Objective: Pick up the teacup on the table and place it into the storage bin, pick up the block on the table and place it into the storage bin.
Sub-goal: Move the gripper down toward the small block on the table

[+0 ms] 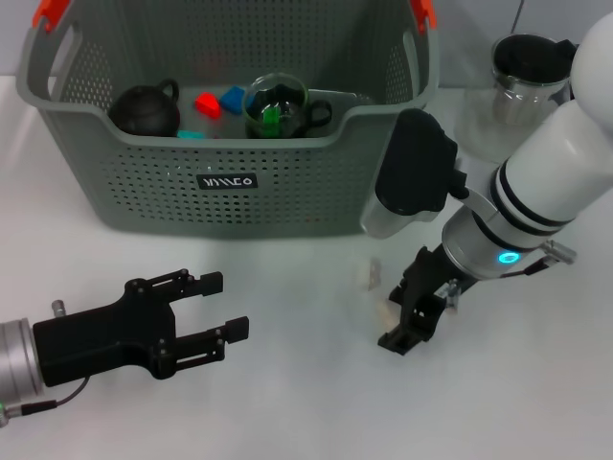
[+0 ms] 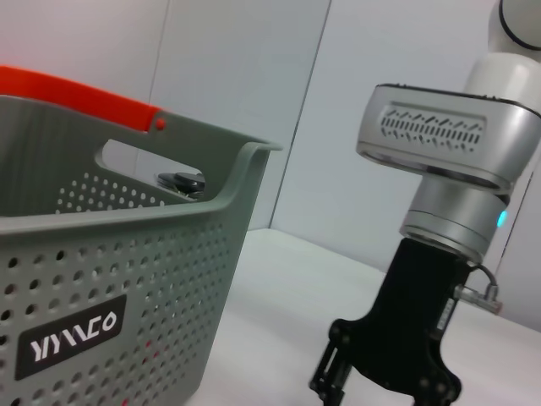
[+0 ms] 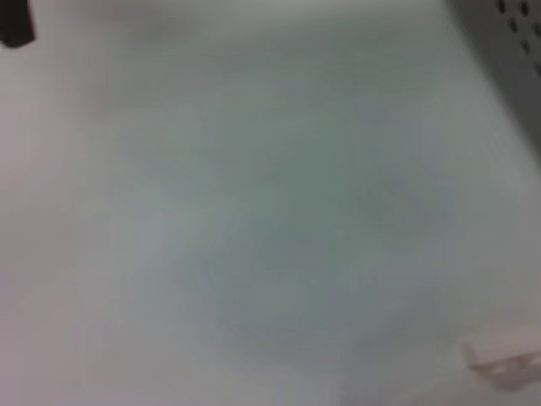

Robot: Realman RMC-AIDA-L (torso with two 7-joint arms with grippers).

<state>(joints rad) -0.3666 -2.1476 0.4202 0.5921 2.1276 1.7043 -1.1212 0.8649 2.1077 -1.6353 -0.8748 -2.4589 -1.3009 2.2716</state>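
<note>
My right gripper points down at the white table, just in front of the storage bin; its jaws are part open. A small pale block lies on the table just beside it, its long axis unclear. My left gripper is held above the table, jaws spread, empty. In the bin sit a black teapot, a glass teacup and coloured blocks. A glass jug stands behind.
</note>
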